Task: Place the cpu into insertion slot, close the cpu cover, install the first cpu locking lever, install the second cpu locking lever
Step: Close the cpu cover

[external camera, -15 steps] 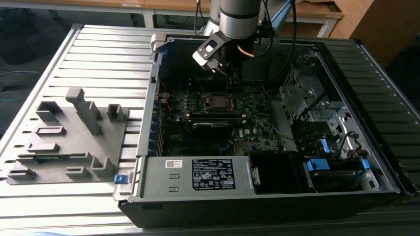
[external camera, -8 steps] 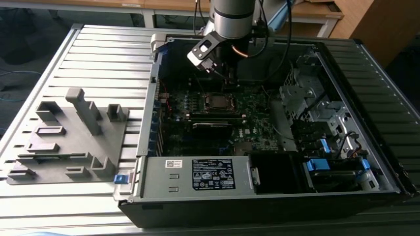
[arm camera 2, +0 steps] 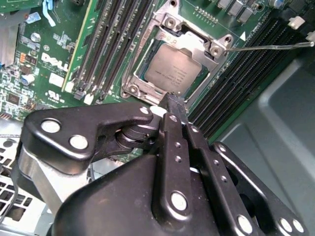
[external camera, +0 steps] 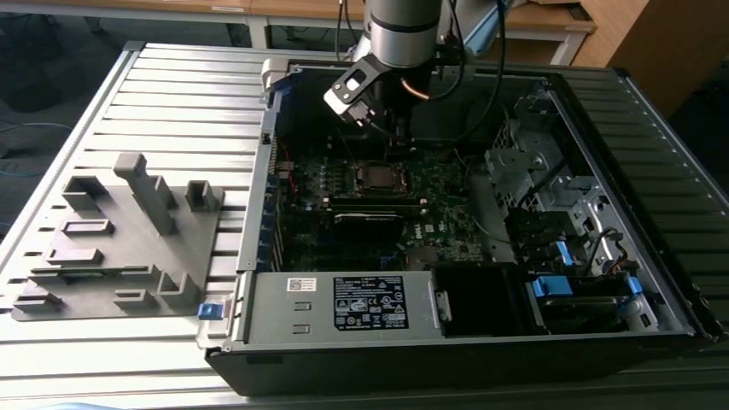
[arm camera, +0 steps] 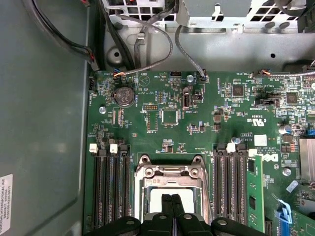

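A grey slatted metal table (external camera: 171, 94) spans most of the frame. Pale wooden desks (external camera: 285, 10) line the top edge. A wooden cabinet (external camera: 651, 43) stands upper right, and dark floor (external camera: 46, 73) shows upper left.

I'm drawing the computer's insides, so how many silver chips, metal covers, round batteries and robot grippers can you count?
cpu, the silver chip: 1
cpu cover: 1
round battery: 1
gripper: 1
Total: 4

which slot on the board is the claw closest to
The square silver-edged insertion slot, with the cpu in it; the claw hangs at it, between long black slots.
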`<state>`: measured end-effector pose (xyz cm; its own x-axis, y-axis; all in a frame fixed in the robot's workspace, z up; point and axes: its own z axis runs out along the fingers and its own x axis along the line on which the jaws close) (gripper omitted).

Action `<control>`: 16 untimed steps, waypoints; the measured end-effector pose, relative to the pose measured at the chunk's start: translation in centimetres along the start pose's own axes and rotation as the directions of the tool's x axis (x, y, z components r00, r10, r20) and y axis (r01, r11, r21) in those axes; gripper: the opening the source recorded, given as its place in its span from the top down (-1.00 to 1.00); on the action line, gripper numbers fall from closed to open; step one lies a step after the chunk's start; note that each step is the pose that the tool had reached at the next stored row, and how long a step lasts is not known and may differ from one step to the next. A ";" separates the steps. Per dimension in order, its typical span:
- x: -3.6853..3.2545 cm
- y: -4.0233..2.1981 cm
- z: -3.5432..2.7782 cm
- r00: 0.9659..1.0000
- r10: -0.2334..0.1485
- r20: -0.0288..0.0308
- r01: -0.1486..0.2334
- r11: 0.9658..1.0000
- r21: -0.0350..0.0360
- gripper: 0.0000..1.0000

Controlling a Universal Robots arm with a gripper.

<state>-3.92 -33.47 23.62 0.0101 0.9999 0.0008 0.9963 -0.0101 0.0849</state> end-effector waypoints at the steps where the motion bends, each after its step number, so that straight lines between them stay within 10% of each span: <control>1: 0.00 -0.02 0.06 1.000 0.000 0.000 0.000 1.000 0.000 0.79; 16: -0.05 -0.56 1.23 1.000 0.000 0.002 0.000 1.000 0.000 0.79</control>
<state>-4.38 -33.51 22.35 0.0099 1.0000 -0.0011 0.9963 -0.0097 0.0851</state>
